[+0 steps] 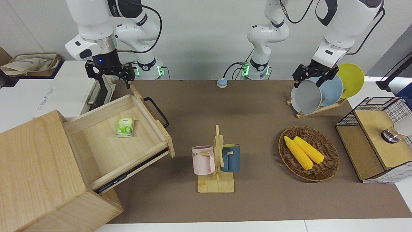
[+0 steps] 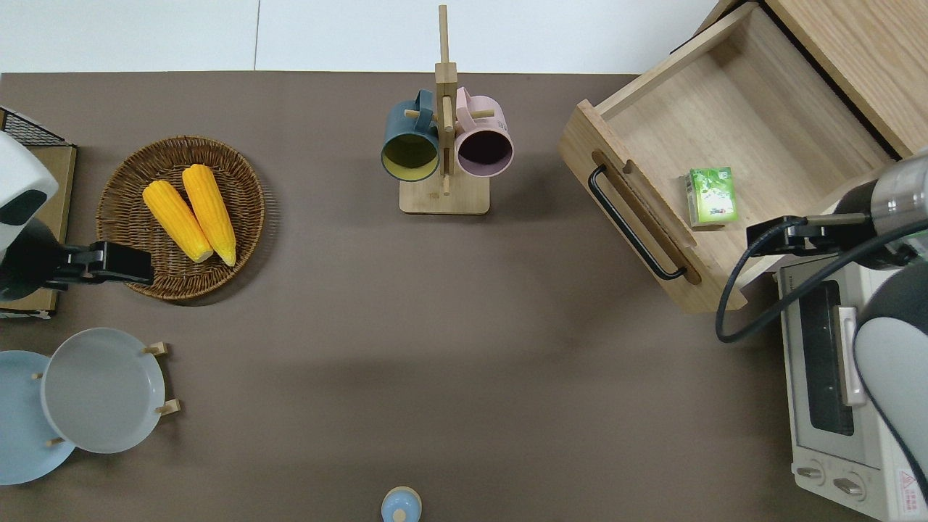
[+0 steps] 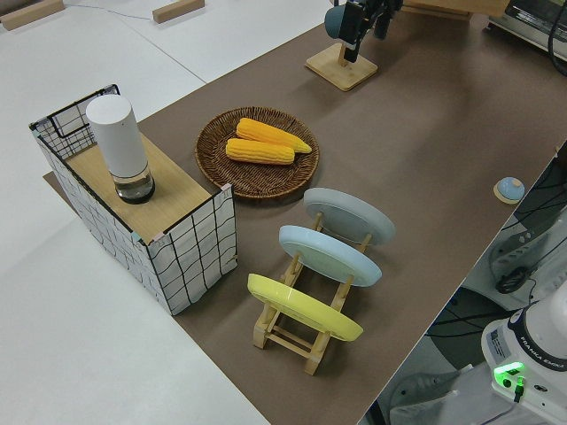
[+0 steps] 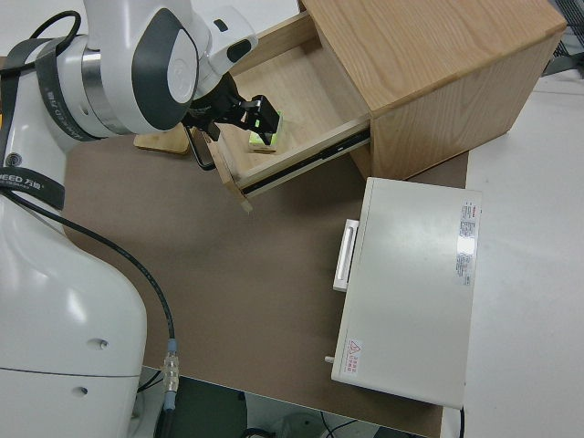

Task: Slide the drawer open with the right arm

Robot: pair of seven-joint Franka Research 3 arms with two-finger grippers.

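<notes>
The drawer (image 1: 106, 151) stands pulled far out of the pale wooden box (image 1: 35, 167), at the right arm's end of the table. Its black bar handle (image 1: 156, 111) is free; it also shows in the overhead view (image 2: 634, 221). A small green pack (image 2: 711, 196) lies inside the drawer. My right gripper (image 1: 114, 84), with a blue light at its wrist, is open and empty. It hangs in the air over the drawer's edge nearest the robots, next to the toaster oven, apart from the handle. It also shows in the right side view (image 4: 245, 117). The left arm is parked, its gripper (image 1: 309, 83) open.
A white toaster oven (image 2: 841, 377) stands beside the drawer, nearer the robots. A mug rack (image 1: 216, 161) with a pink and a blue mug stands mid-table. A wicker basket (image 1: 331, 167) with corn, a plate rack (image 1: 322, 90), a wire-mesh cabinet (image 1: 376, 138) and a small blue knob (image 1: 221, 82) are also there.
</notes>
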